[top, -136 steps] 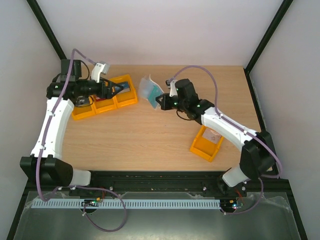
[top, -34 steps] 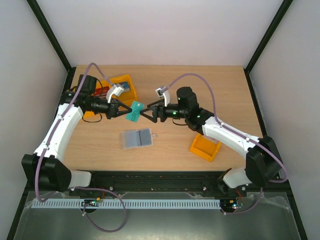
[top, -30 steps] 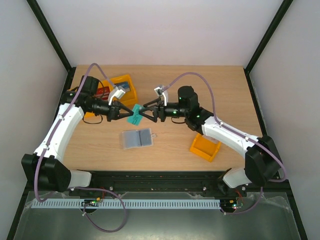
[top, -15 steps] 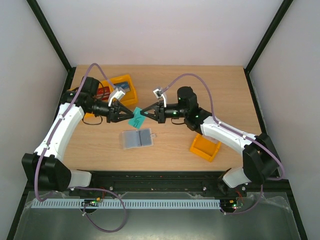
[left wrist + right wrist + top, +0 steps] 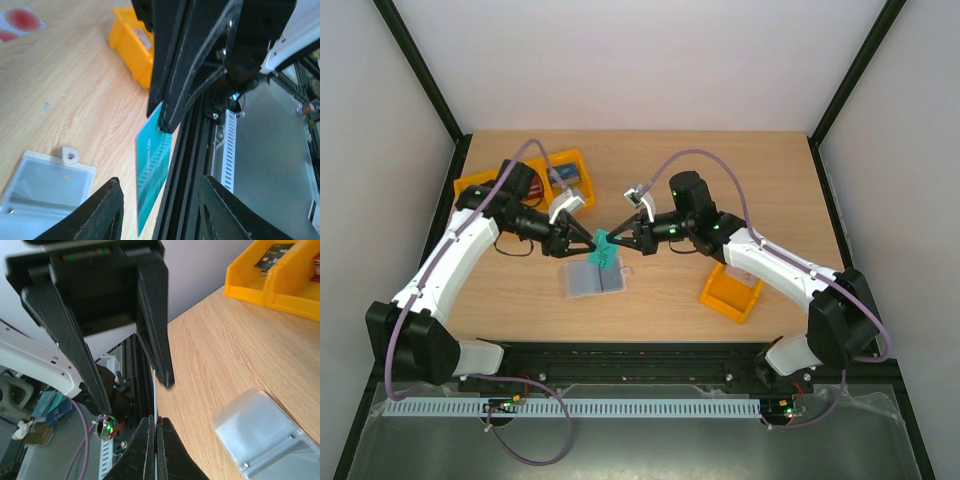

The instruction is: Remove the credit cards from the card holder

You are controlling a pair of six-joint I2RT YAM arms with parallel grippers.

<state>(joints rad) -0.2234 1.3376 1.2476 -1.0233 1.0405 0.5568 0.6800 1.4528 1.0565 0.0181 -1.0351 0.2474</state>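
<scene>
The teal-green card [image 5: 603, 250] hangs in the air between my two grippers, high above the card holder [image 5: 595, 281]. The holder lies open and flat on the table, showing its clear sleeves. My right gripper [image 5: 617, 243] is shut on the card's upper corner; the card shows edge-on [image 5: 156, 400] in the right wrist view. My left gripper [image 5: 584, 241] is open, with its fingers [image 5: 102, 212] on either side of the card [image 5: 152, 172] and not touching it. A white card with a red circle [image 5: 20, 20] lies on the table.
Orange-yellow bins [image 5: 565, 176] stand at the back left, partly under my left arm; one holds a dark card [image 5: 272, 260]. Another orange bin [image 5: 733, 287] sits at the right, beneath my right arm. The table's black front rail [image 5: 650, 352] is close by.
Both grippers and the teal card have moved toward the front edge, and are now over the open card holder. The holder has moved too.
</scene>
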